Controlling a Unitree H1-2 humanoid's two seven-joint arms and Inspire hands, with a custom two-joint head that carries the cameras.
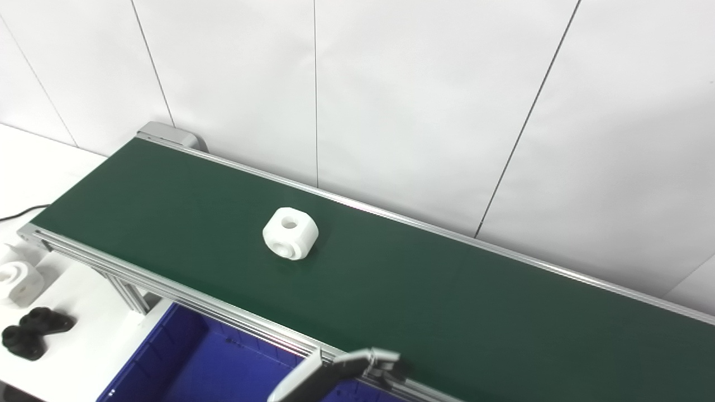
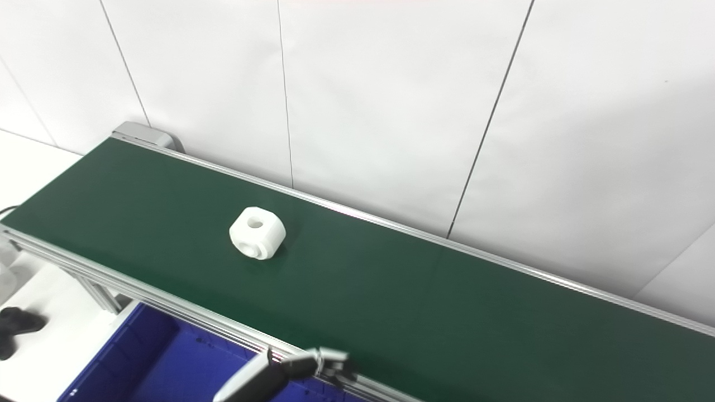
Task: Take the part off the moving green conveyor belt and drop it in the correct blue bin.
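A white blocky part [image 1: 290,233] with round holes in its top and front lies on the green conveyor belt [image 1: 447,296], left of the middle and nearer the far rail. A blue bin [image 1: 184,363] sits below the belt's near rail at the bottom left. Only the fingers of my left hand [image 1: 346,368] show at the bottom edge, stretched out over the near rail and the bin's right part, holding nothing. They are well short of the part, to its lower right. My right hand is out of view.
On the white table at the left lie another white part [image 1: 19,282] and a black part [image 1: 33,332]. A black cable [image 1: 17,213] runs beside the belt's left end. A white panelled wall stands right behind the belt.
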